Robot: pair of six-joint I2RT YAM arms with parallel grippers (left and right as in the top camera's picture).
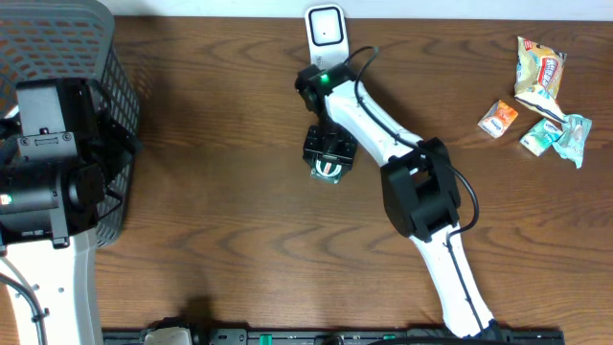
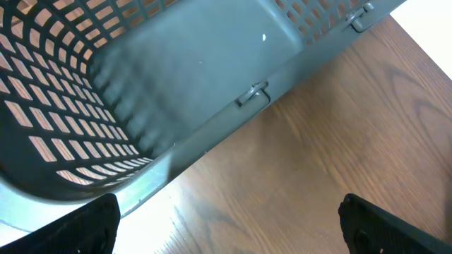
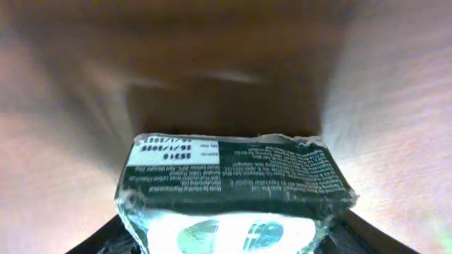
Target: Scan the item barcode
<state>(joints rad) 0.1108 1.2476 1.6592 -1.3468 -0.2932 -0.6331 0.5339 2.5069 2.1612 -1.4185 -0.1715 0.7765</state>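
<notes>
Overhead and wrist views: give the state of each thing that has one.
Scanner: standing, no item at it.
Packet: inside the right claw.
Right claw: around the packet, grip unclear.
Left claw: open, empty.
Basket: upright, nothing seen inside.
Snacks: lying loose, untouched.

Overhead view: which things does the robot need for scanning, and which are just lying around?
For the job:
dark packet
white scanner

Just lying about:
grey basket
snack packets at the far right
</notes>
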